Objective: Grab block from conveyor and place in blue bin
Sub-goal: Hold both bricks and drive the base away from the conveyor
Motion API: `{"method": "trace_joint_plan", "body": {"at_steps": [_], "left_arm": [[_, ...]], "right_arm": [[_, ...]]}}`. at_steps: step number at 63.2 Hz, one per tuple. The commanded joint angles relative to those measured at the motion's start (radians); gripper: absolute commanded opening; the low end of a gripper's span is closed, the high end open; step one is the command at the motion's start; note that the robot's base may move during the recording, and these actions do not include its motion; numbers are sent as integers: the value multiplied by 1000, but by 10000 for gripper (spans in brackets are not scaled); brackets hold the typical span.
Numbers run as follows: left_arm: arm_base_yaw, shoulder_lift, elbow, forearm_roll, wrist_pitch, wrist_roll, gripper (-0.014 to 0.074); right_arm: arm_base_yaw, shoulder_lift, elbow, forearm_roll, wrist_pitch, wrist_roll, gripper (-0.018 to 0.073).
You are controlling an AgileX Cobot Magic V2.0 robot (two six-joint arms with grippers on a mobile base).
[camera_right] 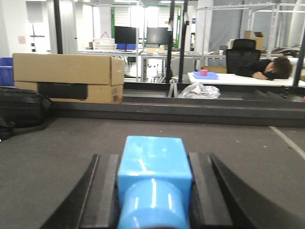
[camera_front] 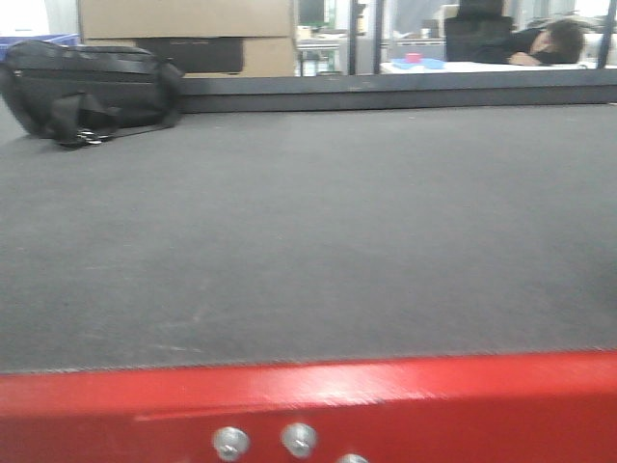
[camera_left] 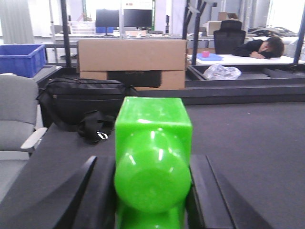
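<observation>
We hold a bright green block [camera_left: 152,143] in our left gripper [camera_left: 150,200], its jaws closed snugly against the block's two sides. A light blue block [camera_right: 153,157] sits clamped the same way in our right gripper [camera_right: 152,200], with the conveyor [camera_front: 308,241] stretching ahead of both. On its dark grey tabletop a black bag [camera_front: 87,82] lies at the far left with a cardboard box [camera_left: 131,57] beyond it, while the blue bin [camera_left: 19,57] stands off the conveyor to the far left, behind a grey chair [camera_left: 16,114].
</observation>
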Motion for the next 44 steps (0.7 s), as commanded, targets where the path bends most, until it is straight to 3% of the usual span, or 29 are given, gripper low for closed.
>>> {"method": "trace_joint_plan", "body": {"at_steps": [1, 44], "left_arm": [[-5, -3, 0, 2, -21, -1, -111], [-5, -3, 0, 2, -21, -1, -111]], "right_arm": [[0, -4, -9, -8, -18, -2, -154], [0, -4, -9, -8, -18, -2, -154]]}}
